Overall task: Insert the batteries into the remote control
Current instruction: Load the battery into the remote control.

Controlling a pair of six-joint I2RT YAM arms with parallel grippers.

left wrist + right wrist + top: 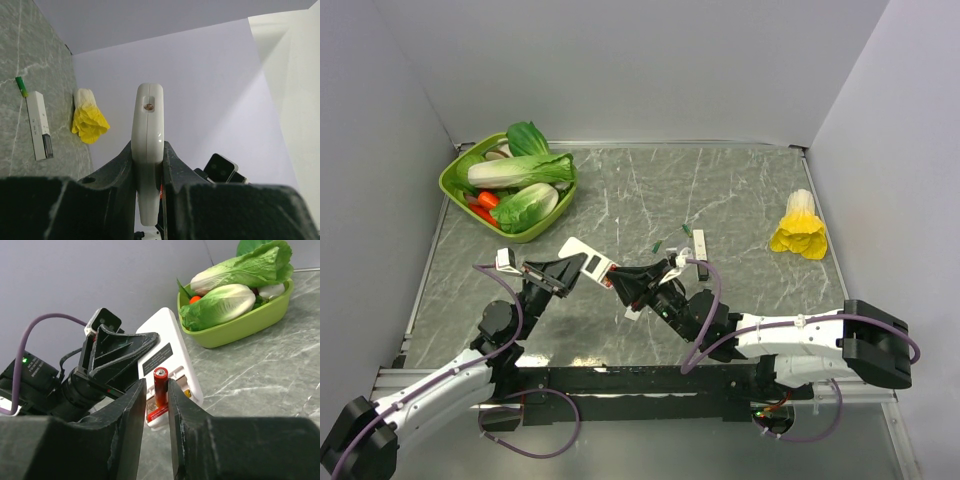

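The left gripper [148,167] has its jaws clamped on the remote control [167,357], held up over the bench [740,200]. The right gripper [156,386] has its jaws opening around 1 battery [160,382] at the open slot [177,379], not yet in. A red bit [159,413] low in the slot may be the other battery, but it is hard to tell. The right wrist view and the top view show the slot; the left one sees just the remote's thin edge.

Even, diffuse light is supplied from above; only faint, soft shadows are cast on the table [740,190]. A brighter patch is seen on the wall [285,60]. The battery [160,385] is rendered sharp, whereas the fingers [122,440] of the right gripper [156,382] appear dark and blurred. A mild sheen is shown on the remote control [148,135].
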